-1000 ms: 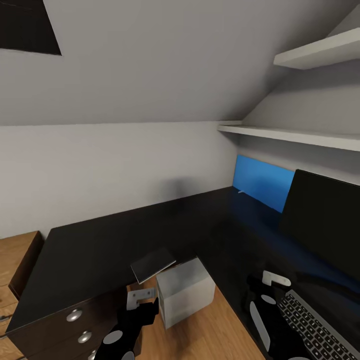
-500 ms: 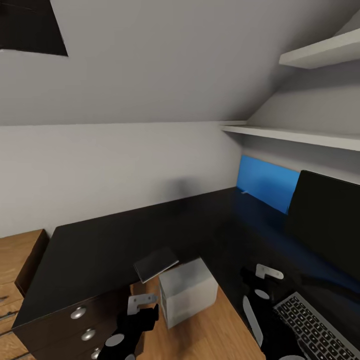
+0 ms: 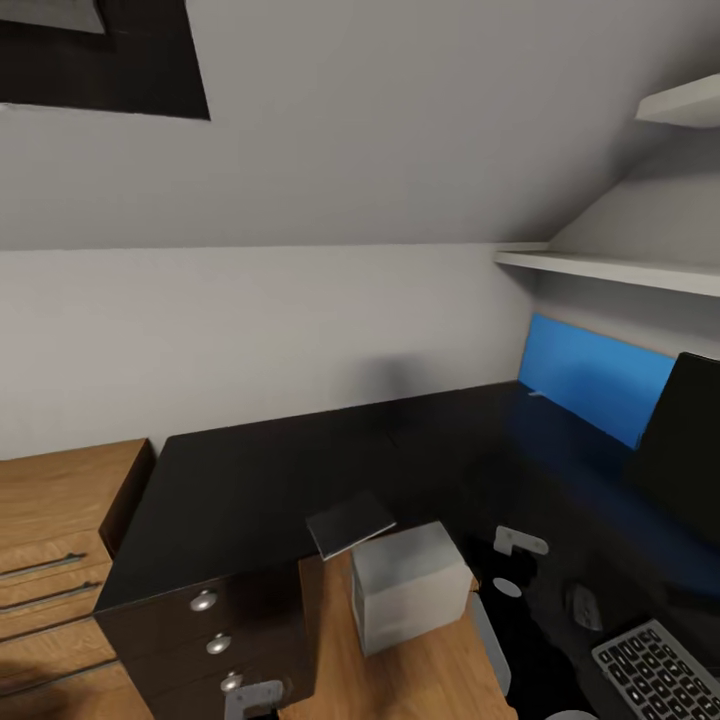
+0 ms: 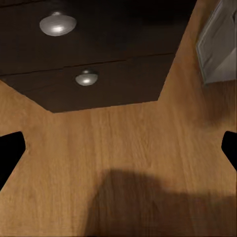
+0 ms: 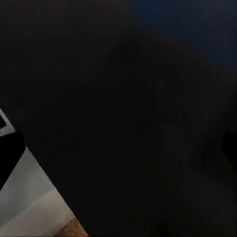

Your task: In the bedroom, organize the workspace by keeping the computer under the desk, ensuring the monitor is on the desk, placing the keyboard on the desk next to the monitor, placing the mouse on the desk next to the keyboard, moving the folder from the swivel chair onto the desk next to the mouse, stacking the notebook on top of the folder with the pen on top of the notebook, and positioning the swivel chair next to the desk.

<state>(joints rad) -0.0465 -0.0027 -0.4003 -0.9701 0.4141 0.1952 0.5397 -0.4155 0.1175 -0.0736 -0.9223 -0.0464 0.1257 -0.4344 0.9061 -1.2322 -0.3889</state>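
The black desk [image 3: 300,470] bends in an L, with its blue back panel at the right. The monitor [image 3: 690,450] stands at the right edge, the keyboard [image 3: 660,672] lies at the bottom right and the small black mouse [image 3: 583,607] sits just left of it. A thin grey notebook [image 3: 350,523] lies on the desk's inner edge, above the grey-white computer [image 3: 410,588] on the floor in the desk's nook. My left gripper [image 4: 118,150] hangs open over the wooden floor beside the drawers [image 4: 98,54]. My right gripper [image 5: 118,148] is open above the dark desktop.
A light wooden cabinet [image 3: 60,530] stands left of the desk. The black drawers [image 3: 215,625] carry round silver knobs. White shelves [image 3: 610,270] run along the right wall and a dark skylight [image 3: 110,60] sits in the sloped ceiling.
The camera has turned left, so the whole scene has slid right. The mouse has come into view. The left arm now sits lower in the head view, at the picture's bottom edge.
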